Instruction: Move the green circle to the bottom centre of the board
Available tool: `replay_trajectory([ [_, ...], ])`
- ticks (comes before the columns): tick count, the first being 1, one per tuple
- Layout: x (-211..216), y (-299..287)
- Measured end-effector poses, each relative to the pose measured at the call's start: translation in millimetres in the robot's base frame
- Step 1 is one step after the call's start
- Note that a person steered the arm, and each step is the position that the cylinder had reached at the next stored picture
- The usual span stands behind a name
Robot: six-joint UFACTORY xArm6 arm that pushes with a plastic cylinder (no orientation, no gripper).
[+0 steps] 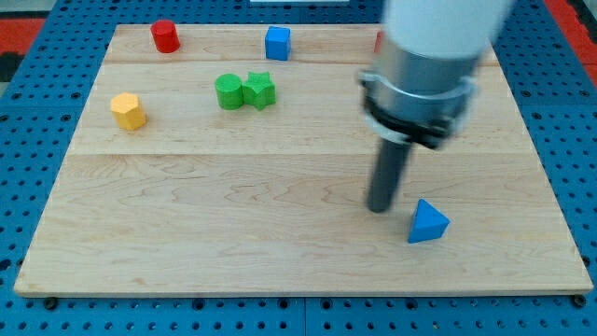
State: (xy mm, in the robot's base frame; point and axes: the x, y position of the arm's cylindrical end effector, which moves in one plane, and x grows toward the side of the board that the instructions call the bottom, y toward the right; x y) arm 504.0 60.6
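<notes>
The green circle (228,91) sits in the upper left part of the wooden board (215,224), touching a green star (259,90) on its right. My tip (379,208) rests on the board at the right of centre, far to the lower right of the green circle. A blue triangle (427,222) lies just to the tip's lower right, a small gap apart.
A red cylinder (165,35) stands at the top left. A blue cube (277,42) is at the top centre. A yellow hexagon (128,110) is at the left. A red block (379,41) peeks out behind the arm at the top.
</notes>
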Motion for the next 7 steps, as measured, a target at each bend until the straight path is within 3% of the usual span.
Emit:
replay_trajectory([
  [1, -82.9, -14.5],
  [2, -101.9, -22.0],
  [3, -153.9, -28.4],
  [4, -184.1, -76.7],
  [7, -190.9, -184.6],
])
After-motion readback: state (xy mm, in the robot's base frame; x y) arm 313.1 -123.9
